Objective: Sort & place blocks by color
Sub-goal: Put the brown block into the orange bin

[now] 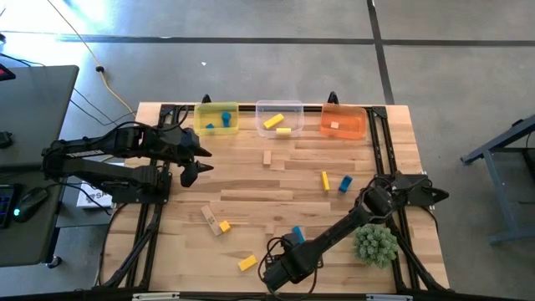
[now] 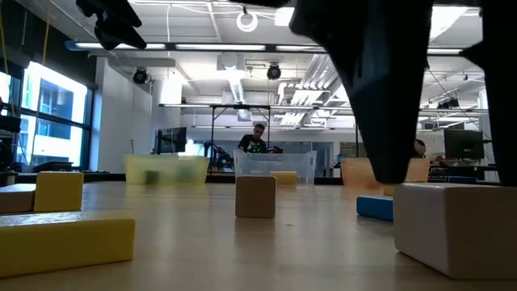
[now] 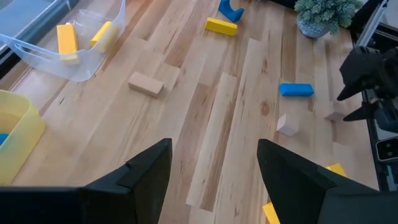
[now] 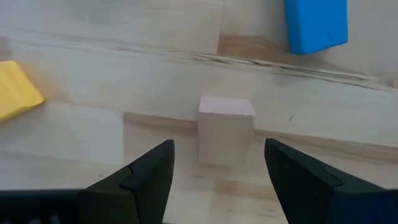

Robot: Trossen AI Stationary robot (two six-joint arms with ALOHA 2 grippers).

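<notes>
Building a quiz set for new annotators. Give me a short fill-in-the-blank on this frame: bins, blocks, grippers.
1. The yellow bin holds ____ blocks.
2. The clear bin holds two ____ blocks.
3. The right gripper has its fingers ____, with a plain wood cube ahead between them.
4. The green plant ball sits beside the ____ arm.

Missing words: blue; yellow; open; right

hidden: right end effector (image 1: 280, 269) tips, high view | cropped: yellow bar (image 2: 65, 239), low view
</notes>
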